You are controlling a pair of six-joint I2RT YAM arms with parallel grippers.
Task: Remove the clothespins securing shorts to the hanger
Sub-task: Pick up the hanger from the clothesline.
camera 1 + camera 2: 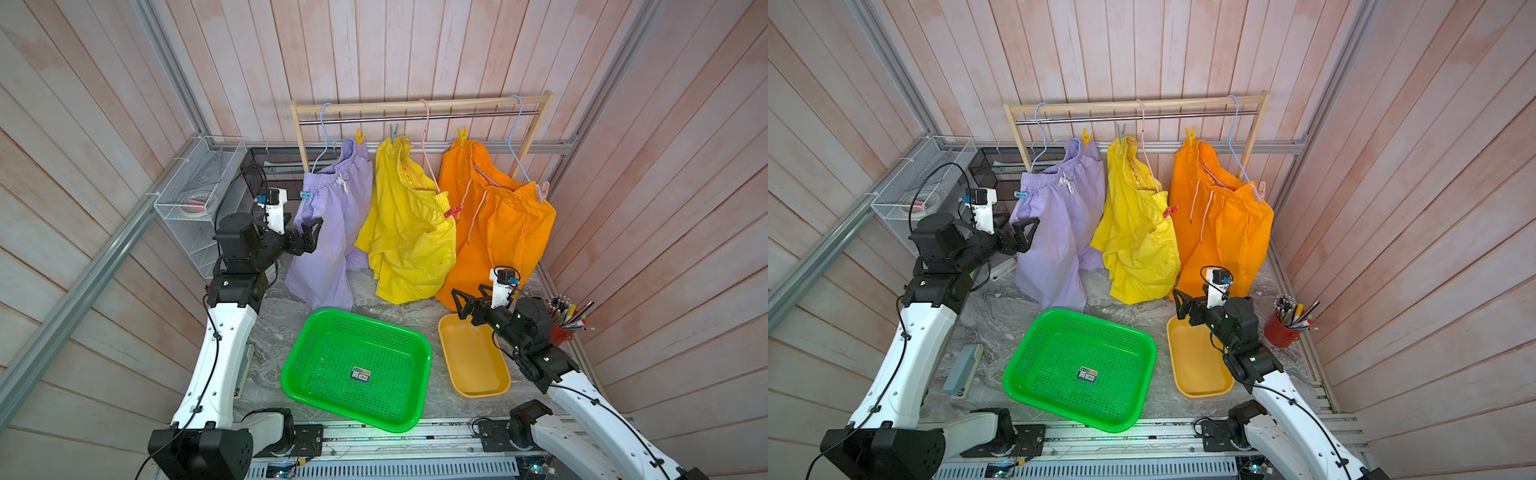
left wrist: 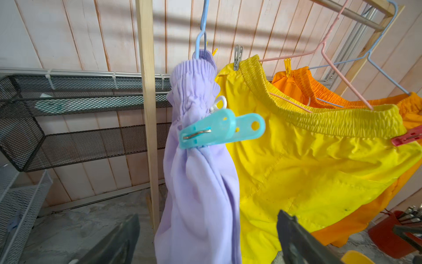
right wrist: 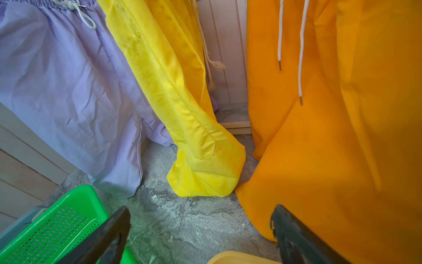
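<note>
Lilac shorts (image 1: pixel 328 232), yellow shorts (image 1: pixel 407 232) and orange shorts (image 1: pixel 498 232) hang on wire hangers from a wooden rack (image 1: pixel 419 104). A teal clothespin (image 1: pixel 306 194) (image 2: pixel 219 130) grips the lilac waistband's near end, and a yellow clothespin (image 1: pixel 360 136) its far end. A grey clothespin (image 1: pixel 393 131) and a red one (image 1: pixel 453 211) hold the yellow shorts. Another yellow clothespin (image 1: pixel 462 134) and a pink one (image 1: pixel 542 191) hold the orange shorts. My left gripper (image 1: pixel 301 230) (image 2: pixel 206 228) is open just below the teal clothespin, against the lilac fabric. My right gripper (image 1: pixel 467 301) (image 3: pixel 201 219) hangs open and empty near the orange hem.
A green basket (image 1: pixel 357 365) and a yellow tray (image 1: pixel 473 361) lie on the marble tabletop in front of the rack. A red cup of pens (image 1: pixel 561 332) stands at the right. A white wire basket (image 1: pixel 199 199) and a black mesh shelf (image 1: pixel 257 166) sit at the left.
</note>
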